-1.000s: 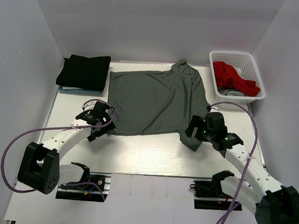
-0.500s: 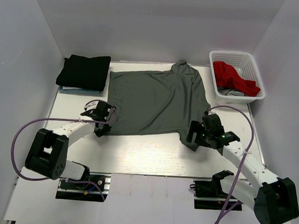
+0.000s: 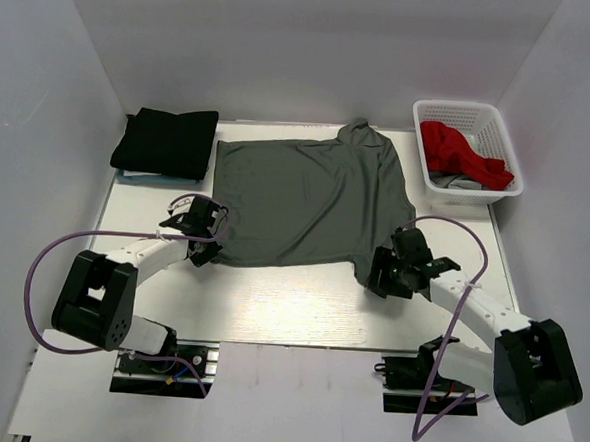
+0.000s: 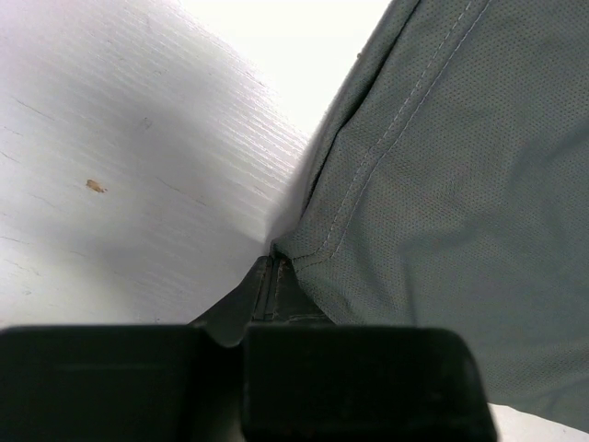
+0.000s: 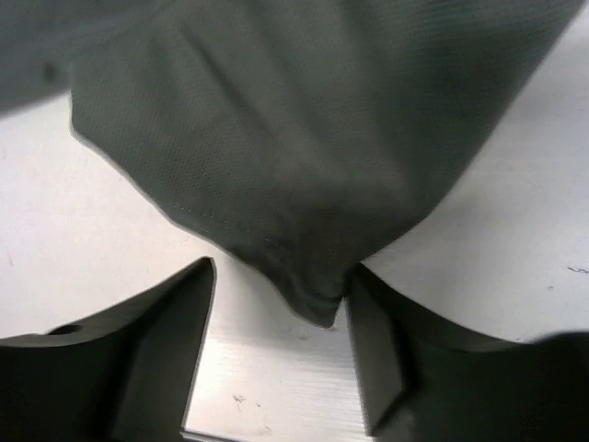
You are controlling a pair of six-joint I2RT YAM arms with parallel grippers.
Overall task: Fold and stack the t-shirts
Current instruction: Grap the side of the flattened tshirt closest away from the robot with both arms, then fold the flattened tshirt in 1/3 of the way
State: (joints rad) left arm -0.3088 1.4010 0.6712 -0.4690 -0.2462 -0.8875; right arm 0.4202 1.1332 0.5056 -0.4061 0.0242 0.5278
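Dark grey t-shirt flat at centre of table, both near corners addressed.
Left gripper fingers together, clamped on near-left hem corner; right gripper fingers apart, near-right corner bunched between them, unpinched. Judgement: close right fully on cloth before any pull, then draw both corners evenly nearer to straighten the shirt, hem taut. Folded black t-shirt lies far left.

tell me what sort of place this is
Probably a robot lab test cell: white panel walls box in a white table, a left arm and right arm are bolted at its near edge, and a dark grey t-shirt lies spread for folding.
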